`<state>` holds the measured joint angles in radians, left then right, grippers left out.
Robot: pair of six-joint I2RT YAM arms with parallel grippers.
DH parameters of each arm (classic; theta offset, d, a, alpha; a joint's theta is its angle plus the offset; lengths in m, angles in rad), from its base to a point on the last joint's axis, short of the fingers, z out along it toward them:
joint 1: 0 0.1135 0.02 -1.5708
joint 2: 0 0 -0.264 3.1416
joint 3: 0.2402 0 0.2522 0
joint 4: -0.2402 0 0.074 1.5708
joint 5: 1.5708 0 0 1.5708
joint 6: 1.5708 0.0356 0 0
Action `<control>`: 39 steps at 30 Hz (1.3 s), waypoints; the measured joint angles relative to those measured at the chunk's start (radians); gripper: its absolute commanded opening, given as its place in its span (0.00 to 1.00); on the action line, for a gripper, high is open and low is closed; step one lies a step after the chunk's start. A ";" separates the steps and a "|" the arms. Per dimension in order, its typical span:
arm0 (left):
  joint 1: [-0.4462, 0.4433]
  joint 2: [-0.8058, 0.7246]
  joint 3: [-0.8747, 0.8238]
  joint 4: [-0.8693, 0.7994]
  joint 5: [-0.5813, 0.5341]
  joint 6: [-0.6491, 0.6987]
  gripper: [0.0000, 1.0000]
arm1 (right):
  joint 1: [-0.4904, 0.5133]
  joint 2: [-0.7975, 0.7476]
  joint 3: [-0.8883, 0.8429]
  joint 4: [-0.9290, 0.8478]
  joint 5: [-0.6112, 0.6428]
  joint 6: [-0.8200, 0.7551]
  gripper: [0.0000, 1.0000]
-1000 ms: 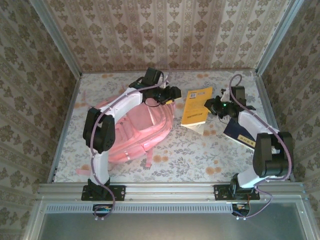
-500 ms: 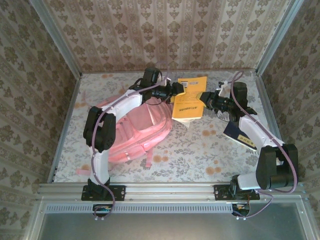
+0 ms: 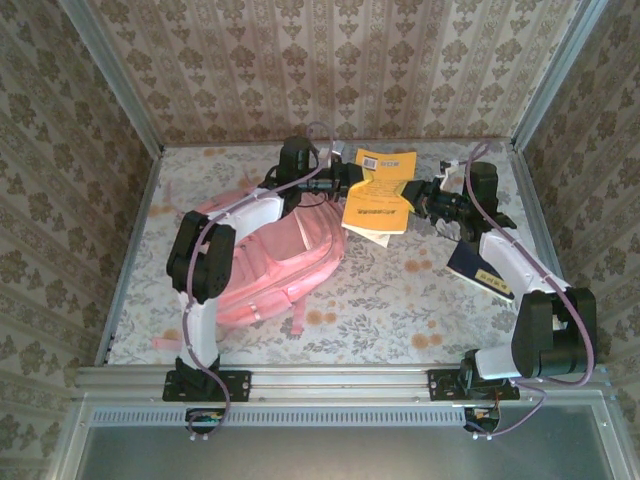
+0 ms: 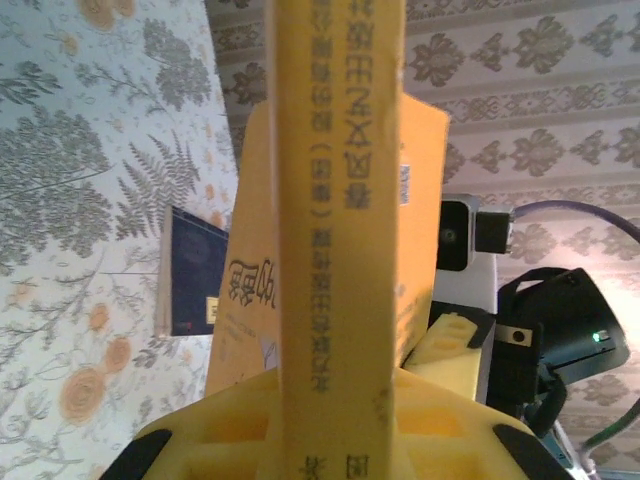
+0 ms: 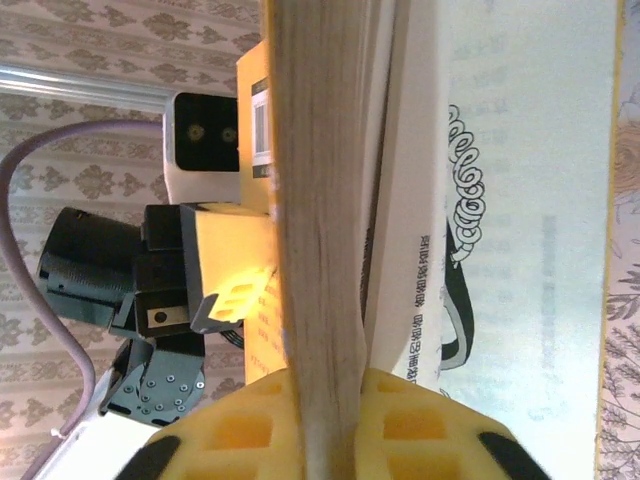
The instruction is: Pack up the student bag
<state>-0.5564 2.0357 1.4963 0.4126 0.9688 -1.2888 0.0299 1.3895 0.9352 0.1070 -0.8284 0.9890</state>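
Handover is under way: my left fingers have just clamped the book by its spine, right fingers pinch its pages opposite, bag near my left fingers.

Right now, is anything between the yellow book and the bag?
Nothing visible lies between them. The book hangs just right of the bag's far right corner, with the left tool and right tool on it. The left arm does cross above the bag's far side, and I can't tell whether the bag is open.
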 measured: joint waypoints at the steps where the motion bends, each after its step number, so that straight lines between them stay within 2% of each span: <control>1: 0.002 0.000 -0.013 0.023 -0.005 -0.019 0.00 | 0.000 -0.003 0.011 -0.027 0.016 -0.019 0.57; 4: 0.022 0.000 -0.066 0.103 -0.033 -0.081 0.00 | 0.002 -0.037 0.043 -0.139 0.105 -0.071 0.80; 7: 0.045 0.000 -0.117 0.172 -0.097 -0.138 0.00 | 0.010 -0.118 0.045 -0.209 0.193 -0.090 0.89; 12: 0.065 -0.005 -0.180 0.259 -0.245 -0.224 0.00 | 0.043 -0.258 -0.029 -0.171 0.277 0.023 0.99; 20: 0.024 -0.102 -0.196 0.293 -0.507 -0.279 0.00 | 0.273 -0.305 -0.125 -0.047 0.426 0.275 1.00; 26: -0.015 -0.192 -0.196 0.298 -0.631 -0.282 0.00 | 0.350 -0.275 -0.134 0.047 0.541 0.401 1.00; 30: -0.027 -0.227 -0.200 0.294 -0.665 -0.282 0.00 | 0.367 -0.235 -0.134 0.106 0.591 0.429 0.98; 34: -0.027 -0.256 -0.231 0.289 -0.692 -0.282 0.00 | 0.381 -0.200 -0.130 0.161 0.637 0.440 0.91; 39: -0.028 -0.264 -0.249 0.269 -0.715 -0.281 0.00 | 0.390 -0.140 -0.105 0.251 0.679 0.467 0.76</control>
<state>-0.5842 1.7714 1.2472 0.6815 0.2543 -1.5700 0.4202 1.2495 0.8299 0.3576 -0.1490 1.4563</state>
